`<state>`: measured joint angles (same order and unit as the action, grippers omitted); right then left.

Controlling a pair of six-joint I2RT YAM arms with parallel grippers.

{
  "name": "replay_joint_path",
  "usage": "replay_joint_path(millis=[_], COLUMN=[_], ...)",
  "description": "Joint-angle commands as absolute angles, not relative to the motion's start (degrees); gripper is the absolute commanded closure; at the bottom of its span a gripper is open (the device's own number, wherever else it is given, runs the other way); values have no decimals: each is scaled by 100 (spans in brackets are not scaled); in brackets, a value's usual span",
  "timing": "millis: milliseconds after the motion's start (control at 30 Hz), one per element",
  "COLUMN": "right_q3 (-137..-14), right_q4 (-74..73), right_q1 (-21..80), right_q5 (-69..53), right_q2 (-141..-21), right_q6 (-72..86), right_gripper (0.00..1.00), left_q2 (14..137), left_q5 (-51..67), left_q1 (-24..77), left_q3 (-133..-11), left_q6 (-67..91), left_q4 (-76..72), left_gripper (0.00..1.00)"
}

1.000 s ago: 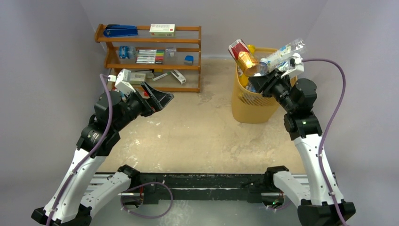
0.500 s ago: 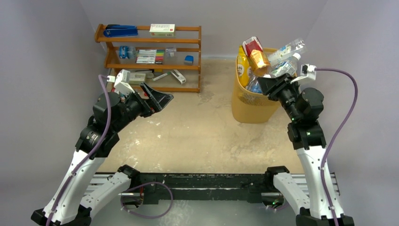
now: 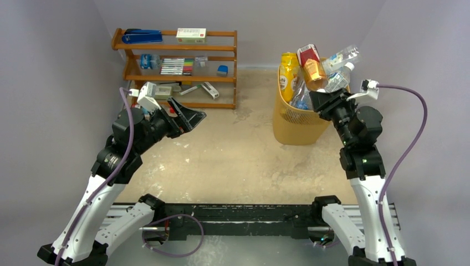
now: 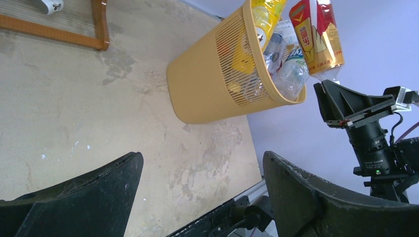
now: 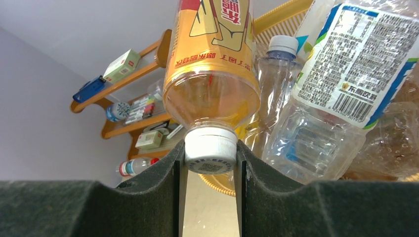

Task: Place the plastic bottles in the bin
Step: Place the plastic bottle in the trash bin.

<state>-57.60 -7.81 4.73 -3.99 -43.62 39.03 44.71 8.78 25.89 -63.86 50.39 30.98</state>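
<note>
1. The right hand is clamped narrow on the white cap of an amber bottle with a red label, which it holds cap-down and body up.
2. A second ago that bottle lay tilted with its base swung toward 9 o'clock. Now it stands nearly upright over the mouth of the bin, in the middle toward 12 o'clock.
3. The right hand itself has shifted toward 3 o'clock, and its purple cable now loops wider off that side.
4. The bin stands at about 1 o'clock on the worktop, in the same spot as before. It is heaped past the rim.
5. A yellow bottle now shows standing at the bin's 9 o'clock rim, where the amber bottle covered it earlier.
6. A clear bottle with a blue-and-green label sticks out at the bin's 2 o'clock edge, unchanged. In the right wrist view it sits just beside the held one.
7. The left hand hangs wide apart and holds nothing, at about 9 o'clock over the worktop. It has barely moved.
8. The shelf rack at 11 o'clock looks the same — its boxes and pens are as they were.
</note>
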Motion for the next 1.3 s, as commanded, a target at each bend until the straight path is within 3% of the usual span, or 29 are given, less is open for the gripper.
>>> replay_joint_path(millis=[0, 367, 867, 1267], right_q3=[-5689, -5318, -5498, -5811], right_q4=[-385, 5, 170, 137], right_q1=[438, 439, 440, 437], right_q5=[-547, -851, -1730, -1874], right_q2=[-4592, -4685, -5020, -5088], right_q6=[4101, 4365, 4209, 4172], right_gripper=[66, 64, 40, 37], left_q2=[4422, 4420, 4456, 4493], left_q5=[958, 966, 958, 899], left_q1=[2566, 2558, 2566, 2558], left_q3=[-6390, -6346, -6276, -6302], left_q6=[5062, 5069, 5074, 5021], left_q4=[2848, 2822, 2768, 2832], left_gripper=[8, 8, 8, 8])
